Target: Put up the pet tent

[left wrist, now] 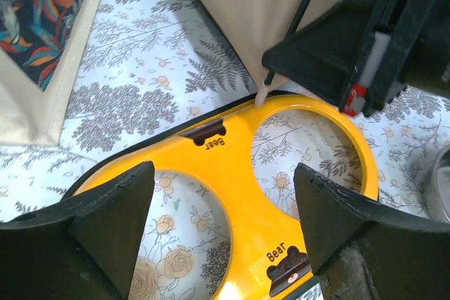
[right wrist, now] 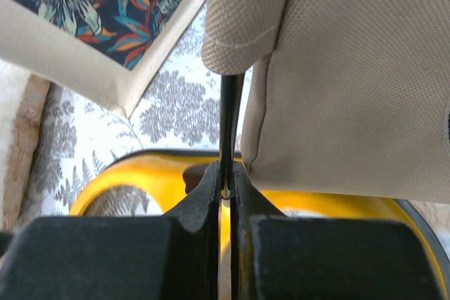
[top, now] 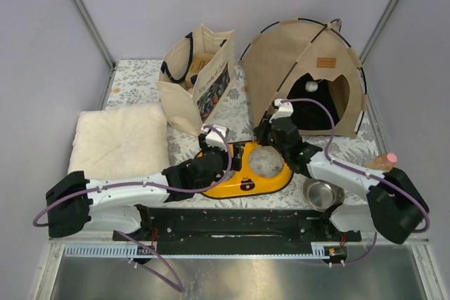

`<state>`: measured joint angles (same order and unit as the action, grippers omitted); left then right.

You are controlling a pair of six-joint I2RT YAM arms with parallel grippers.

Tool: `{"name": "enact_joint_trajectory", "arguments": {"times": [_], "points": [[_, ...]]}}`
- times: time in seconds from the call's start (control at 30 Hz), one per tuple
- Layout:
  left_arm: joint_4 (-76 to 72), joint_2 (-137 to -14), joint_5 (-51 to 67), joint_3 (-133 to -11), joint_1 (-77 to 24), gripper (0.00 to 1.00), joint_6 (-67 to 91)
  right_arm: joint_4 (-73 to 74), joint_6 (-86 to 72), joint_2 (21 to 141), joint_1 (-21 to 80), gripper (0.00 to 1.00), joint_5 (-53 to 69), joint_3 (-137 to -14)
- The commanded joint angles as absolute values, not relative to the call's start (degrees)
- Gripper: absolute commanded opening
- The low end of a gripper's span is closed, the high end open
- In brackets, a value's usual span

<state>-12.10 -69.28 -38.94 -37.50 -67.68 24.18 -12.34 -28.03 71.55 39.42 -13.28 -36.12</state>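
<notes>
The pet tent (top: 288, 68) stands at the back right, tan canvas on thin black poles, arched doorway facing front, brown label (top: 325, 62) above it and a white pompom (top: 311, 86) in the opening. My right gripper (top: 264, 131) is at the tent's front left corner, shut on a thin black pole (right wrist: 228, 110) beside the canvas (right wrist: 351, 82). My left gripper (left wrist: 221, 209) is open and empty, hovering over the yellow bowl stand (left wrist: 239, 166), and sits left of the right gripper in the top view (top: 213, 147).
A beige tote bag (top: 197, 79) with a floral print stands at the back centre. A cream fluffy pillow (top: 119, 138) lies at the left. The yellow two-hole bowl stand (top: 246, 182) lies in front, with a steel bowl (top: 322, 192) at its right.
</notes>
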Motion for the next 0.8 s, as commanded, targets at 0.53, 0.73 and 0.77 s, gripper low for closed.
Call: {"name": "enact_joint_trajectory", "arguments": {"times": [0.53, 0.73, 0.77], "points": [[10.26, -49.76, -47.72, -33.57, -63.29, 0.99, 38.05, -0.46, -29.09, 68.48, 39.46, 0.84, -14.42, -46.4], [25.29, -41.41, -49.83, -38.31, -60.64, 0.99, 41.75, 7.39, -28.21, 61.79, 39.46, 0.86, -4.69, -48.08], [27.31, -39.4, -50.09, -39.02, -60.56, 0.99, 41.92, 6.69, -28.65, 61.7, 39.55, 0.84, -2.14, -48.16]]}}
